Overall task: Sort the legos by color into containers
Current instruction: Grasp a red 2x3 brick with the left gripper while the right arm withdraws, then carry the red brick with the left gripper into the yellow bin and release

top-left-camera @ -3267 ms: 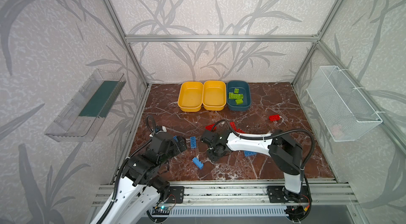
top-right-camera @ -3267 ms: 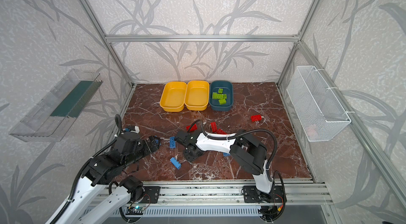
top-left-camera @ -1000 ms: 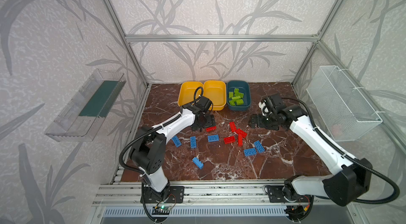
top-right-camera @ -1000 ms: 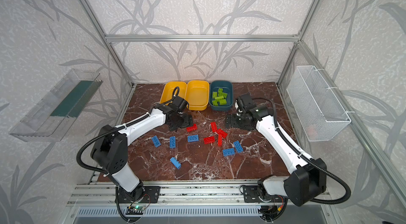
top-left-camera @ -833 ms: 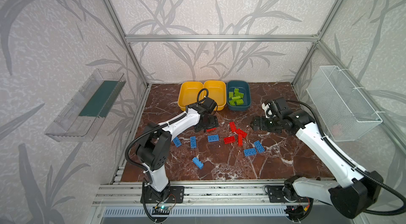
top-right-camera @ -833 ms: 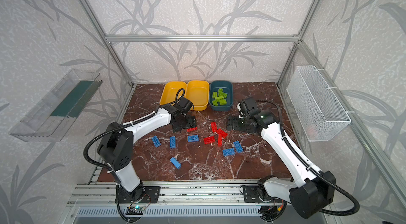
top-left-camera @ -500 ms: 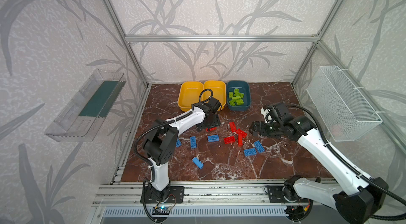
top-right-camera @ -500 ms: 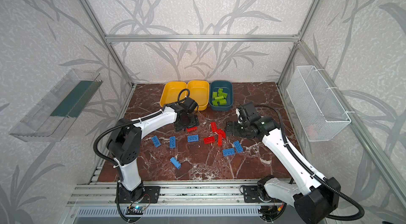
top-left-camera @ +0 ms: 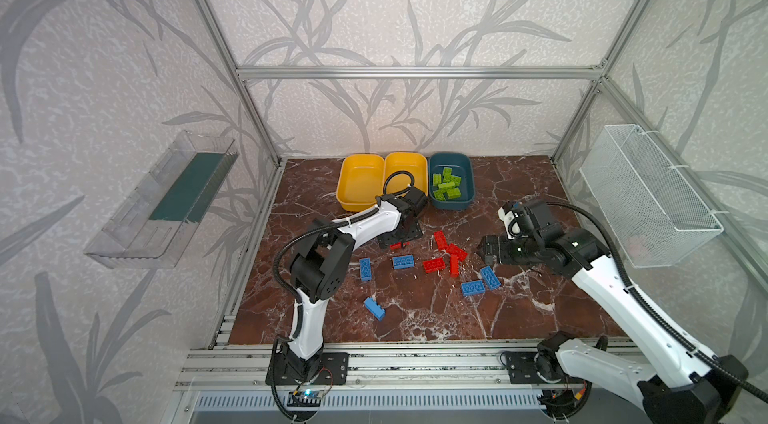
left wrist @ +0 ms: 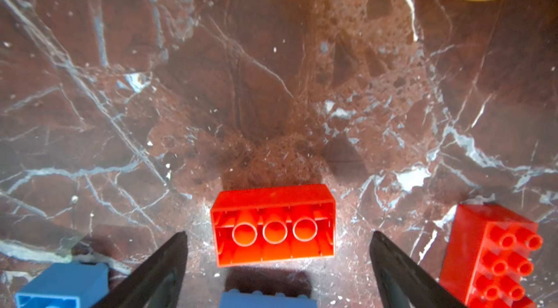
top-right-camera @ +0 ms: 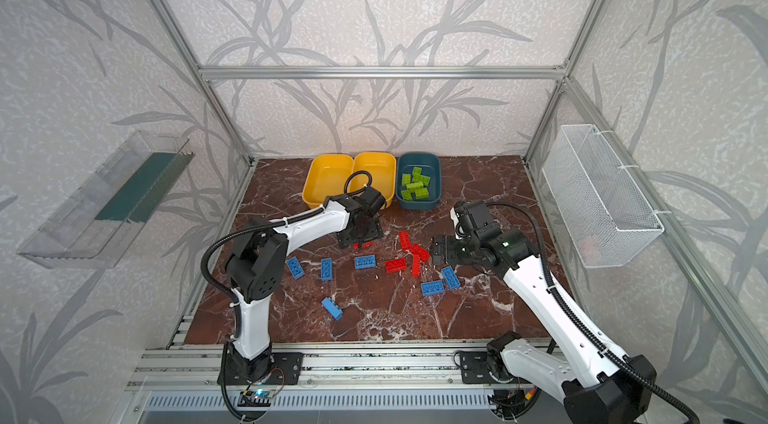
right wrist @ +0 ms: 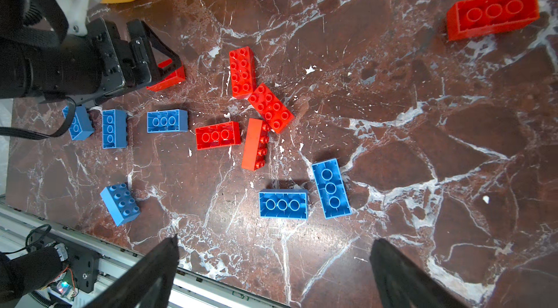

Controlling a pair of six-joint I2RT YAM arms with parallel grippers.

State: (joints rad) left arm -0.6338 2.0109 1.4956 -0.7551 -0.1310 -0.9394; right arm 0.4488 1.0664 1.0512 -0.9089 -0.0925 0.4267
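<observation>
Red and blue legos lie scattered mid-table in both top views. My left gripper [top-left-camera: 401,234] is open and low over an upside-down red lego [left wrist: 273,226]. That lego lies partly between its fingertips [left wrist: 178,240], untouched. My right gripper [top-left-camera: 484,251] hangs open and empty beside the red cluster [top-left-camera: 455,252], with blue legos [right wrist: 283,203] below it. At the back stand two yellow containers [top-left-camera: 357,182] [top-left-camera: 405,166]. Next to them the teal container [top-left-camera: 451,204] holds green legos [top-left-camera: 448,187]. Another red lego [right wrist: 493,12] shows only in the right wrist view.
A clear tray [top-left-camera: 166,201] hangs on the left wall and a white wire basket [top-left-camera: 648,201] on the right wall. An aluminium rail [top-left-camera: 415,363] runs along the table's front edge. A blue lego [top-right-camera: 296,268] lies close by the left arm's elbow.
Both arms have come up from the front of the table. Over the last second the left gripper slid right over the red lego, and the right gripper drifted back beside the red cluster.
</observation>
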